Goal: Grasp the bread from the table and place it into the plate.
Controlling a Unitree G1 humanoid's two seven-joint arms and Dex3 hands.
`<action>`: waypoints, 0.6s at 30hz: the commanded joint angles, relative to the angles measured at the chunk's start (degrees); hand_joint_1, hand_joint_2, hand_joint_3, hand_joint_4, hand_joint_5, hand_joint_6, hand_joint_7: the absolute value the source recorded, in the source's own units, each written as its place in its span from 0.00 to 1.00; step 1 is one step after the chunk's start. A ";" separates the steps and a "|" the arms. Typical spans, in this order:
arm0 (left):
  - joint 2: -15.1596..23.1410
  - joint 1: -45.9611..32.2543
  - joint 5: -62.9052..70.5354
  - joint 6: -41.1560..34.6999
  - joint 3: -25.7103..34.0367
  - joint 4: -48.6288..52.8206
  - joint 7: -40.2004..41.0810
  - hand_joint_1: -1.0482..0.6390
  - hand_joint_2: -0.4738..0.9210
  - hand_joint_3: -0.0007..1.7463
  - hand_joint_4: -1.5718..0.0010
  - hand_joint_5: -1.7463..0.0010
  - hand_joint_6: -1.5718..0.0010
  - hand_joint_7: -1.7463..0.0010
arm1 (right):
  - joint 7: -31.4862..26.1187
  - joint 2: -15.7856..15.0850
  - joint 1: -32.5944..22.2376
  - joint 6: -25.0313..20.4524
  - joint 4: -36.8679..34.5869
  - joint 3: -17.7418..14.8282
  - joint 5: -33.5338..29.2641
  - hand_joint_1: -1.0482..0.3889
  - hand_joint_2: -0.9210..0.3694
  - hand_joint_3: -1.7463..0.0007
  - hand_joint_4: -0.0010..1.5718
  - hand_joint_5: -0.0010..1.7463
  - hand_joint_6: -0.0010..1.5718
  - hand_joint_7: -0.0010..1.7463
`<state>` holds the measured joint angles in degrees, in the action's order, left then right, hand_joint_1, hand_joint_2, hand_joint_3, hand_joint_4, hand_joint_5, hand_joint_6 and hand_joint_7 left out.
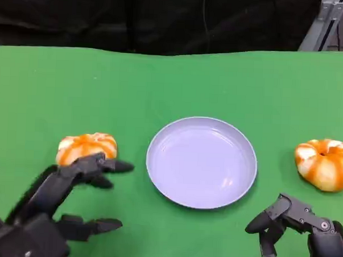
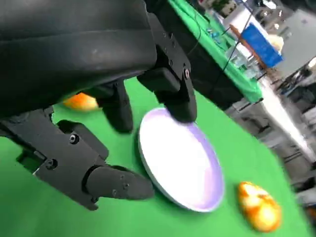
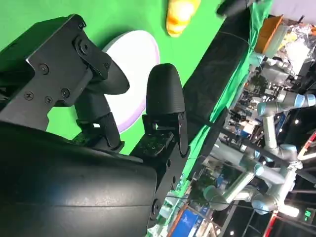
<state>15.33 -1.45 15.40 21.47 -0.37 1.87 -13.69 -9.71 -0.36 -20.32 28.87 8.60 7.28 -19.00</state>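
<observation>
On the green worktop (image 1: 173, 83) the lavender plate (image 1: 201, 161) lies empty at centre. Just left of it sits the bread (image 1: 86, 147), likely light, soft and crushable, best cupped around its sides. Beside it the left hand (image 1: 60, 206) spreads wide, holding nothing.

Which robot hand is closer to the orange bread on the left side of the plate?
Left. The left hand reaches its fingers right up to that bread, open. The right hand sits far off, across the plate, near the other bread.
</observation>
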 commanded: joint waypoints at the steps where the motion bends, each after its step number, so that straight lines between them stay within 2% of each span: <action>1: 3.72 3.05 6.61 -3.63 -0.81 -1.19 1.98 0.32 0.98 0.01 0.94 0.60 0.80 0.95 | -0.11 -0.31 0.19 -0.19 -0.07 -0.32 0.45 0.78 0.48 0.23 0.49 0.92 0.51 0.74; 6: 5.07 6.40 12.49 -6.45 -2.68 -0.41 3.96 0.33 0.99 0.00 0.99 0.67 0.83 0.99 | -0.01 -0.37 -0.02 -0.23 0.06 -0.29 0.48 0.79 0.47 0.23 0.49 0.93 0.51 0.74; 10: 5.39 6.93 13.49 -7.48 -3.46 -0.48 4.74 0.33 0.99 0.00 0.99 0.69 0.84 0.99 | 0.05 -0.40 -0.05 -0.23 0.06 -0.30 0.53 0.79 0.47 0.23 0.49 0.93 0.51 0.74; 14: 7.08 13.57 25.62 -11.12 -9.38 4.35 7.54 0.33 1.00 0.00 0.99 0.69 0.78 0.97 | -0.21 -0.30 0.00 0.05 -0.19 -0.29 0.36 0.79 0.47 0.23 0.49 0.93 0.51 0.74; 18: 6.69 17.71 31.13 -14.18 -13.64 9.28 9.21 0.34 0.99 0.00 0.97 0.69 0.77 0.98 | -0.28 -0.33 -0.11 0.17 -0.11 -0.28 0.26 0.79 0.47 0.23 0.48 0.93 0.51 0.73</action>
<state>21.43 13.63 43.40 9.51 -11.64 8.08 -5.77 -9.68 -0.36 -20.33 28.82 8.37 7.32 -19.00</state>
